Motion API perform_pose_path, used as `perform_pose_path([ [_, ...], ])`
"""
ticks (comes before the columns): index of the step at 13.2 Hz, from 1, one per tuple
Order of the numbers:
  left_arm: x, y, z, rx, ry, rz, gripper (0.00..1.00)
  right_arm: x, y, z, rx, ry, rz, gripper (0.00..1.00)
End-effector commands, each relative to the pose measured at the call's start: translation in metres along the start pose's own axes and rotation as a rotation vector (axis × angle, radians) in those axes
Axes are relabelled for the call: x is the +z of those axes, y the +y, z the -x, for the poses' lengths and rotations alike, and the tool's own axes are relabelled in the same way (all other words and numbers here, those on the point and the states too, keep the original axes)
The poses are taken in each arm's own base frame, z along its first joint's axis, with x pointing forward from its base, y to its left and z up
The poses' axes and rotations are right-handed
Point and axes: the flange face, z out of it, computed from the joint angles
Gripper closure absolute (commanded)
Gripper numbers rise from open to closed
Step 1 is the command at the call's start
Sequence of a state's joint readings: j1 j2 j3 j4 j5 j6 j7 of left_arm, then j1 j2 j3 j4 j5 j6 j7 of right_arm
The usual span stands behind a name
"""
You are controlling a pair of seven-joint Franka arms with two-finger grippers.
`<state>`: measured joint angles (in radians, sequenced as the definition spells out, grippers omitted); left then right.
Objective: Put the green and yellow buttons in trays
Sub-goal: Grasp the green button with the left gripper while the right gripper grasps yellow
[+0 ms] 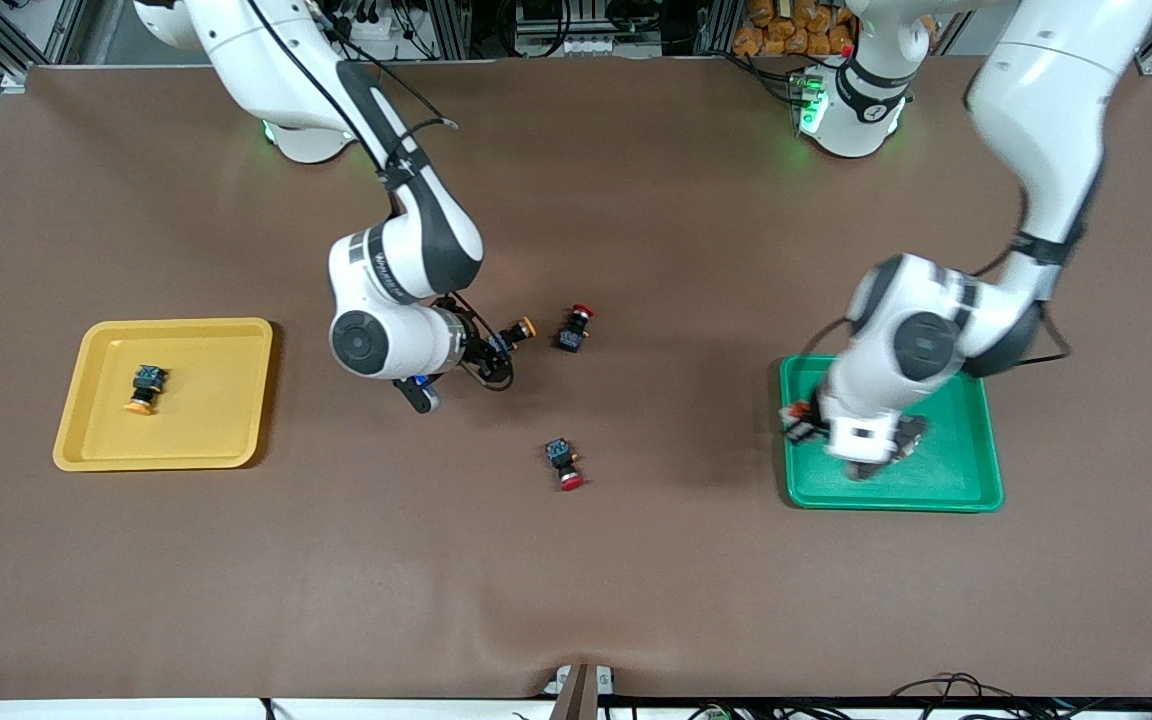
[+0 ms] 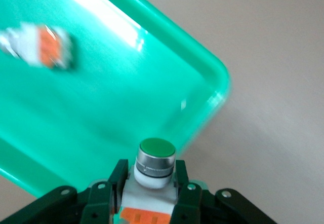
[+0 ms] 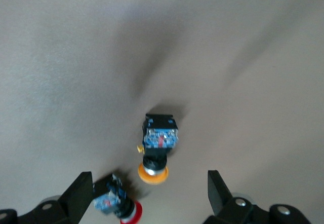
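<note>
The left claw point(image 2: 150, 196) gripped a green-capped button point(image 2: 155, 164) over the green tray point(image 2: 167, 77), ready to drop it. The right claw point(image 3: 147, 196) hung wide above a yellow-capped button point(image 3: 158, 145) on the tabletop point(image 1: 636, 560).

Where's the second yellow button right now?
The yellow button lies mid-table under the open right gripper, beside a red button and away from the yellow tray.

From my console: two red-capped switches on brown table point(image 1: 636, 580), mid-table. One point(image 1: 573, 328) farther from front camera, other point(image 1: 564, 465) nearer. Both on their sides, well apart.
</note>
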<state>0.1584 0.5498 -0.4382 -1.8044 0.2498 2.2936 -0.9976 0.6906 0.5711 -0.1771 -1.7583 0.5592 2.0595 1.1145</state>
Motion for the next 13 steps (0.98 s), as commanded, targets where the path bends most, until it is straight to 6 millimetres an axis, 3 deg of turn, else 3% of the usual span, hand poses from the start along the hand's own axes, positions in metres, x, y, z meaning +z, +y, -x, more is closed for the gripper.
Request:
perform_pose_path([
  [1,0.003,-0.018,-0.017,0.045,-0.027,0.002,1.00,0.017,0.001,0.004,0.031,0.017,-0.016,0.00],
  [4,0.023,-0.042,-0.037,0.067,-0.049,-0.014,1.00,0.042,-0.003,0.013,0.018,0.045,-0.012,0.14],
  [7,0.028,-0.045,-0.043,0.069,-0.054,-0.015,1.00,0.057,-0.003,0.017,0.007,0.055,0.004,0.31],
  [8,0.033,-0.043,-0.044,0.076,-0.059,-0.013,0.72,0.059,-0.001,0.016,0.007,0.059,0.008,0.32],
  [9,0.031,-0.041,-0.047,0.073,-0.056,-0.008,0.22,0.059,0.000,0.016,0.003,0.063,0.011,0.36],
  [10,0.029,-0.044,-0.051,0.068,-0.051,-0.006,0.00,0.060,0.000,0.016,0.001,0.064,0.013,0.44],
  [13,0.009,-0.041,-0.051,0.074,-0.022,0.001,0.00,0.056,0.001,0.012,-0.005,0.062,0.015,0.94],
])
